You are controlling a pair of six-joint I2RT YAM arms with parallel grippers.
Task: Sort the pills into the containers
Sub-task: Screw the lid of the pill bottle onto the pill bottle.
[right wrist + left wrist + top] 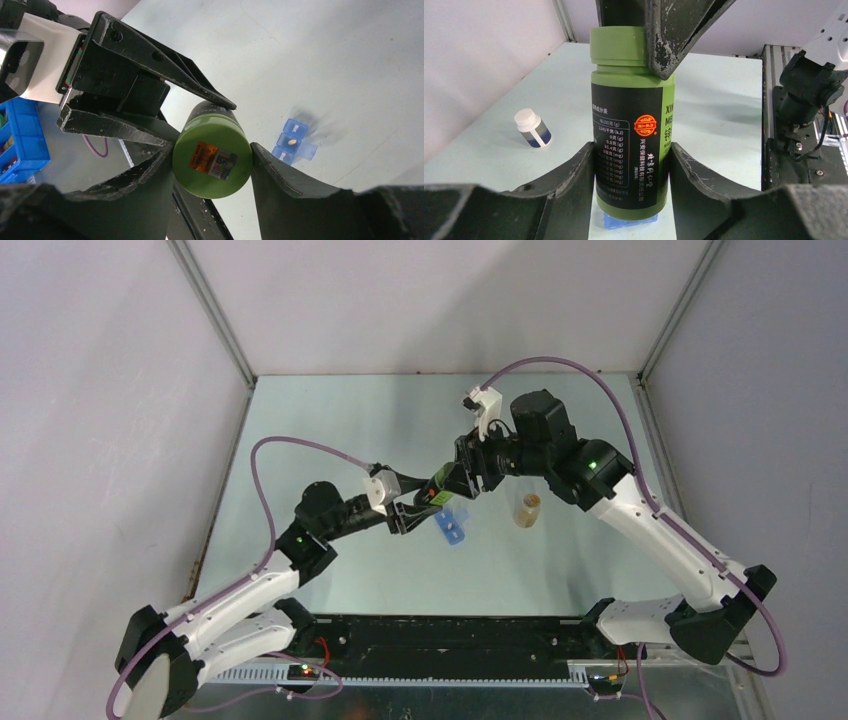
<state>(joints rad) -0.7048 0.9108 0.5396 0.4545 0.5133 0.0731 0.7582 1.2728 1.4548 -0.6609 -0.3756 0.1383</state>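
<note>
Left hand (631, 155) around green bottle (619, 95), blue pillbox (624, 223) below

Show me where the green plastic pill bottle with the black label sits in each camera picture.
Top external: the green plastic pill bottle is small, at mid-picture.
Left wrist: it fills the centre, upright, label facing the camera.
Right wrist: it is seen end-on, as a green disc at lower centre.
Shared landmark: the blue plastic pill box, just right of and below the bottle, under its base, and to its right.
</note>
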